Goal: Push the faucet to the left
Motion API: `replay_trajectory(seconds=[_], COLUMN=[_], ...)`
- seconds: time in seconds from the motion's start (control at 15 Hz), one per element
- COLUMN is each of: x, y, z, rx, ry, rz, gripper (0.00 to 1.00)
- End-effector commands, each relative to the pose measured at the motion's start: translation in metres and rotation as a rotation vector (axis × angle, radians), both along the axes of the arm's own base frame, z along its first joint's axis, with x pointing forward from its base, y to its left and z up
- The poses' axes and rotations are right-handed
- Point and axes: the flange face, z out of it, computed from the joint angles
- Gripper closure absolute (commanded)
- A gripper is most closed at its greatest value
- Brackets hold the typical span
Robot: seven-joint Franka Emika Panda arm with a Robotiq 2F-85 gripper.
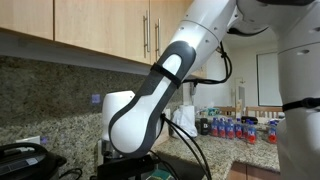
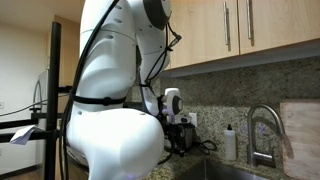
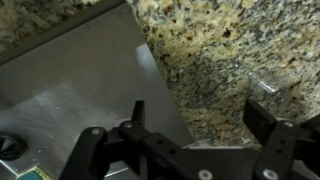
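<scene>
The end effector [image 3: 176, 122] is open: in the wrist view its two black fingers [image 3: 90, 148] stand wide apart along the lower edge, with nothing between them. Beneath them lie the edge of a steel sink [image 3: 80, 90] and the speckled granite bench [image 3: 220, 60]. In an exterior view the end effector [image 2: 181, 136] hangs low in front of the granite wall, above the sink region.

The white robot arm [image 2: 110, 110] fills most of the frame in both exterior views and hides much of the scene behind it. Pale wooden cabinets [image 2: 250, 30] with slim metal handles run along the top. Below them a granite backsplash [image 2: 230, 95] matches the bench.

The faucet [image 2: 253, 128] stands at the back of the sink, a slim grey gooseneck with its high arch curving over the basin. It is well apart from the end effector and nothing touches it. A small white soap bottle [image 2: 231, 145] with a dark pump top stands just beside the faucet, between it and the end effector. In an exterior view a row of small bottles [image 1: 235, 127] stands on the bench further along.
</scene>
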Motion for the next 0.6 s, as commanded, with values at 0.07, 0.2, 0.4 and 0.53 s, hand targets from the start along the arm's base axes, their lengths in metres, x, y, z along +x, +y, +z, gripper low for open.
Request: replay_trajectory(seconds=[0.07, 0.2, 0.4, 0.53], x=[0.006, 0.011, 0.018, 0.018], y=[-0.096, -0.15, -0.236, -0.289], z=[0.003, 0.011, 0.025, 0.032], rx=[-0.021, -0.052, -0.1, -0.096], ry=[-0.031, -0.073, -0.154, -0.181], rz=[-0.005, 0.018, 0.055, 0.048], gripper=[0.0, 0.0, 0.0, 0.0])
